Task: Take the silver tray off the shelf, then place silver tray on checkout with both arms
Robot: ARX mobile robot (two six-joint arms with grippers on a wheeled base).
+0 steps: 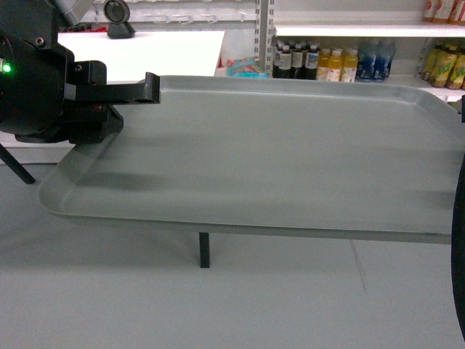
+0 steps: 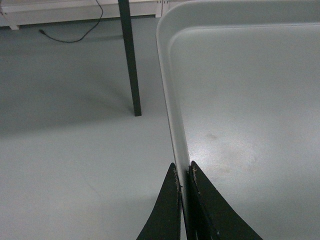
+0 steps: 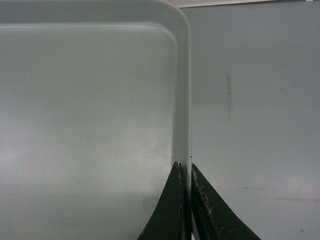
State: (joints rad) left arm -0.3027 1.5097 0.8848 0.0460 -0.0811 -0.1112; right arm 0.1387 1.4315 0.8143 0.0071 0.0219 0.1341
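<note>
Two hands, both pinched onto the silver tray [image 1: 276, 153], one at each short end. Left hand [image 2: 183, 172]: thin black fingers closed tight on the raised rim of the tray's left edge, one finger inside the rim, one outside, no gap showing. Right hand [image 3: 184, 170]: same pinch on the right edge rim; in the head view this hand is mostly out of sight past the right border, only a dark sliver of arm showing.

Tray position: airborne, carried between the two hands, roughly level, its long side across the head view. Grey floor [image 2: 75, 150] visible beneath it in both wrist views, so it rests on nothing. A dark table leg [image 2: 130, 60] stands on the floor below the left end.

Step in hand, as I judge it: lift off the shelf is done; this is the carry toward the checkout [image 1: 167, 51], the white tabletop at upper left of the head view with a round dark-lensed device [image 1: 118, 18] near its far edge. Bottle shelves [image 1: 363, 62] stand behind the tray to the right.

Next move calls for both arms travelling together at matched height, keeping spacing fixed so neither rim slips, then lowering flat onto the tabletop.

Pose: left wrist [image 1: 36, 80] bulky, green light lit, reaching in horizontally from the tray's left end.
</note>
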